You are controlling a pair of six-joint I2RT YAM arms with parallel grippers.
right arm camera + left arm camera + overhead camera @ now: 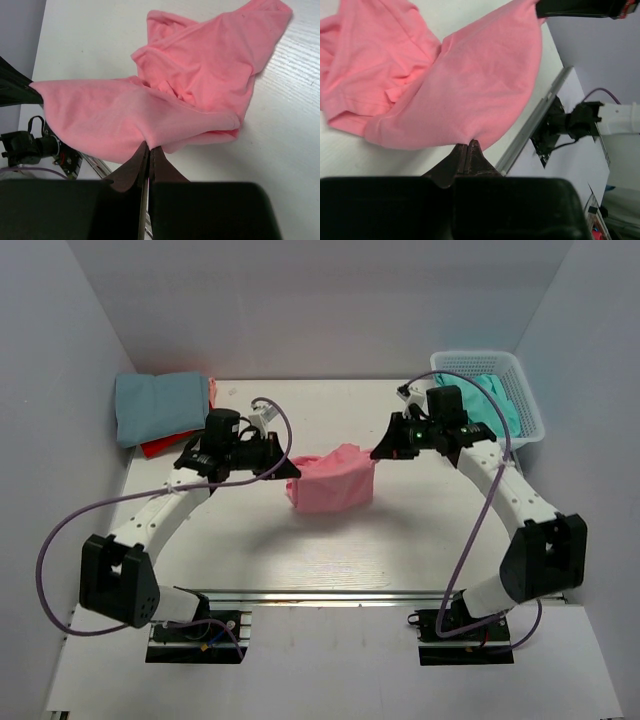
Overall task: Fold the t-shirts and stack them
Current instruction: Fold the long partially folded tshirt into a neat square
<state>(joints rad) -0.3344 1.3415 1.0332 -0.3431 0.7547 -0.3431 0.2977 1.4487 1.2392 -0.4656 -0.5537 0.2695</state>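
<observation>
A salmon pink t-shirt (334, 481) hangs stretched between my two grippers above the middle of the table, its lower part bunched on the surface. My left gripper (292, 471) is shut on its left edge; the left wrist view shows the pinch (468, 144) on the cloth (470, 85). My right gripper (377, 452) is shut on its right edge, shown in the right wrist view (149, 146) with the cloth (190, 85) above it. A folded dusty blue t-shirt (155, 405) lies on a red one (165, 446) at the back left. A turquoise t-shirt (492, 400) lies in the basket.
A white lattice basket (524, 400) stands at the back right corner. Grey walls close in the table on the left, back and right. Purple cables loop from both arms. A metal rail (340, 598) runs along the near table edge.
</observation>
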